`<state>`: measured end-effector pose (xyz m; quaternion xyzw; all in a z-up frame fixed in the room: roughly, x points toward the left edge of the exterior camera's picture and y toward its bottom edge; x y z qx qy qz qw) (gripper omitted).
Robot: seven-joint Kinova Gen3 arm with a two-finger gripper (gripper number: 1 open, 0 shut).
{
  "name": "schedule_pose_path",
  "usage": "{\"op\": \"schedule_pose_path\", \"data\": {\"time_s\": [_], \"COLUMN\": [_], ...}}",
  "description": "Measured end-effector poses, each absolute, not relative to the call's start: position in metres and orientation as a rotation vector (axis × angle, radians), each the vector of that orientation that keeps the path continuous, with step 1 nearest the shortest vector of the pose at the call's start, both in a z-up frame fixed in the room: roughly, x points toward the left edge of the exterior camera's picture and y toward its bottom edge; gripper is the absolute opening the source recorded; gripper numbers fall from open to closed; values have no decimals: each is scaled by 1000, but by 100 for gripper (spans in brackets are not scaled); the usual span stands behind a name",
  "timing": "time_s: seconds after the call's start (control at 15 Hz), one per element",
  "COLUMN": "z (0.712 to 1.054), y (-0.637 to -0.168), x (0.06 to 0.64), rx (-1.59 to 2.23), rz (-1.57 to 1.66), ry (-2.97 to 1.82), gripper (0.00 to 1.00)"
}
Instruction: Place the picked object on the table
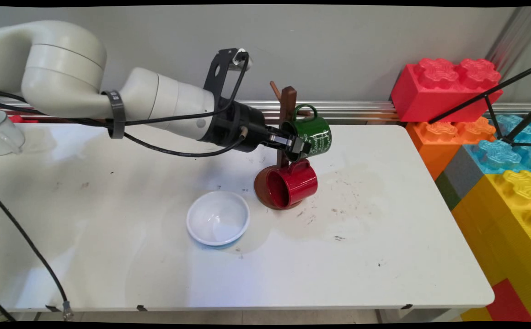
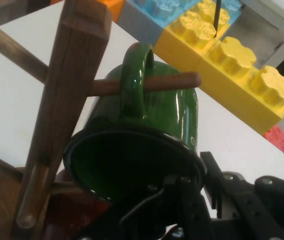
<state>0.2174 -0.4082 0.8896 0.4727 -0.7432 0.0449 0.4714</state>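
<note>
Gripper (image 1: 303, 148) sits at the rim of the green mug (image 1: 315, 133), reaching in at a downward slant from the left beside the mug tree (image 1: 287, 114). In the hand view one finger (image 2: 184, 200) lies inside the mouth of the mug and the other (image 2: 217, 180) lies outside its wall, so the fingers stand narrowly apart with the rim between them; they appear to be closed on the rim, though contact itself is partly hidden by the linkage.

Green mug position: hanging by its handle (image 2: 134, 80) on an upper peg (image 2: 177, 81) of the mug tree, mouth turned down and toward the gripper. White lettering shows on its side in the main view.

Red mug (image 1: 292, 185): hanging lower on the same tree, directly beneath the green mug, mouth facing left, just above the tree's round brown base (image 1: 263, 192).

White bowl (image 1: 218, 218): upright on the table (image 1: 384, 256), near the base and to its front left, not touching it.

Clear cup (image 1: 0, 132): at the table's far left edge, well apart from the gripper.

Toy blocks (image 1: 489, 137): large red, orange, blue and yellow bricks stacked just beyond the table's right side.
</note>
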Motion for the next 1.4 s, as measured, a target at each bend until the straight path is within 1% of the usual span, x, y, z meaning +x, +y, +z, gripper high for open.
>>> {"op": "schedule_pose_path", "data": {"time_s": [0.6,1.4], "z": [897,912], "y": [-400,-374], "x": [212,203], "rx": [1136,1096], "rz": [62,-40], "ry": [-1806,-1809], "gripper": [0,0]}}
